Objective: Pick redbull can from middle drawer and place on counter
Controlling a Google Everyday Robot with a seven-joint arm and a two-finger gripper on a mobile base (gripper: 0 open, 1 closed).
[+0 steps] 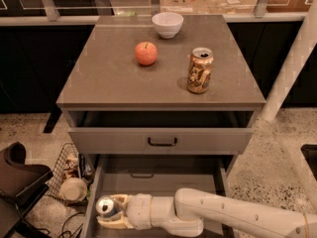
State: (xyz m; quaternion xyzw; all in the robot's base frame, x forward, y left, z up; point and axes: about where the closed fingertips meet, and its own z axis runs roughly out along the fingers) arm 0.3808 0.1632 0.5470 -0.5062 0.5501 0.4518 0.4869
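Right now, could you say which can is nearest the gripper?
The silver-topped redbull can, held by the gripper in the middle drawer; the gold-brown can stands on the counter.
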